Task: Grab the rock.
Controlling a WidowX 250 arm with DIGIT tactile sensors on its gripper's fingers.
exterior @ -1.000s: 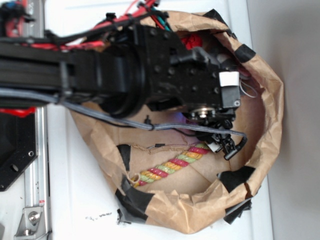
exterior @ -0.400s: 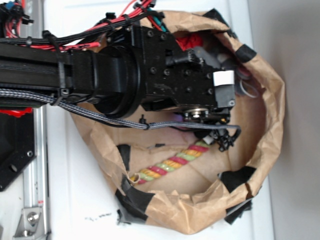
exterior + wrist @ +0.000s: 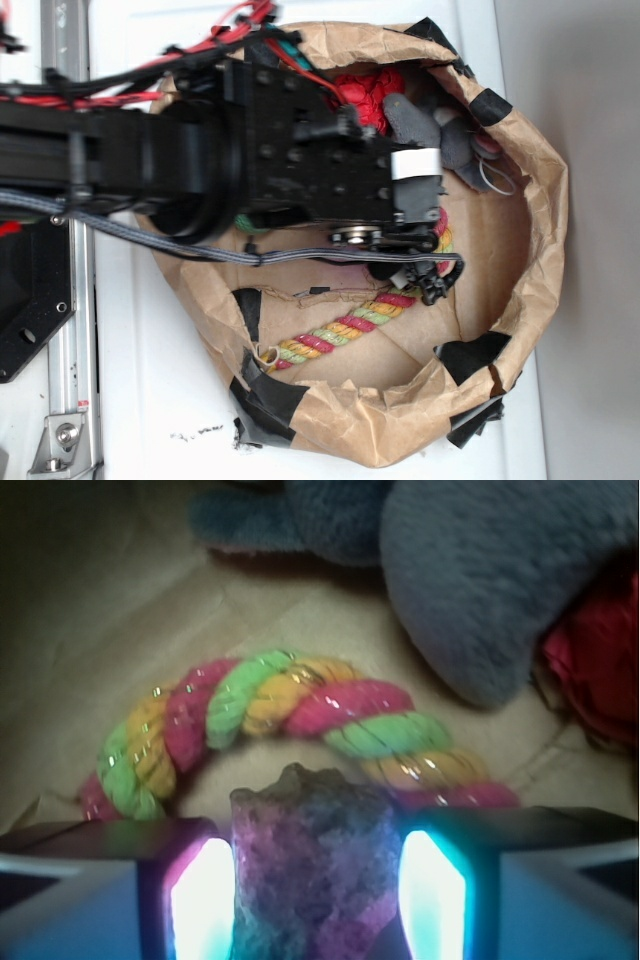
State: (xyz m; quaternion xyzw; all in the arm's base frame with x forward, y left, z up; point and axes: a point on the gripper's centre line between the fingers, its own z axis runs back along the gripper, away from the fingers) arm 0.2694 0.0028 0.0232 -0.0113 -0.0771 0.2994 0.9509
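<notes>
- End effector [image 3: 318, 900]: pads either side of rock [image 3: 312, 865], pinching its flanks, w/ rock in bag [image 3: 540, 200].
- Rock looks hard, lumpy, prob. dense; rough faces should grip OK, best held across mid.
- Behind: rope [image 3: 270, 720], then grey plush [image 3: 490, 570].

My arm has pulled back toward 9 o'clock in the exterior view; the wrist block with the white label [image 3: 414, 163] shifted left and slightly down. That uncovered the red toy [image 3: 362, 92] and grey plush [image 3: 430, 130] at 12–1 o'clock. More of the rope toy [image 3: 345, 327] shows now.
</notes>
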